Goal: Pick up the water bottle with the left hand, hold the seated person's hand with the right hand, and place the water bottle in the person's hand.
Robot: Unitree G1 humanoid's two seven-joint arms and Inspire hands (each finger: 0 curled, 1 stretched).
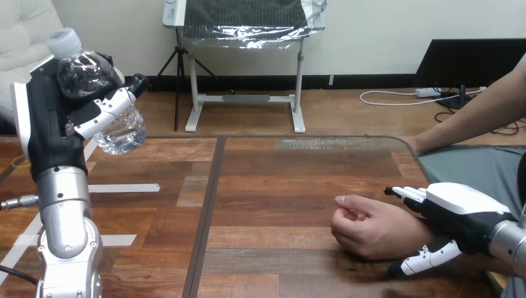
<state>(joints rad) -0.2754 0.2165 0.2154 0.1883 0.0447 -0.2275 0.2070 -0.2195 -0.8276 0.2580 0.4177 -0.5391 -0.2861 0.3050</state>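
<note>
The water bottle [80, 73] is held tilted and raised well above the table [279, 180] at the view's left, with the fingers of the left robot hand [53, 124] wrapped round it. The person's hand [363, 230] is rested as a loose fist on the table at the right. The right robot hand [462, 211] is open about the person's wrist [412, 233], fingers on the far side and thumb on the near side.

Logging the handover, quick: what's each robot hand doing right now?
Left robot hand: closed on the water bottle, raised.
Right robot hand: at the person's wrist; open.
</note>
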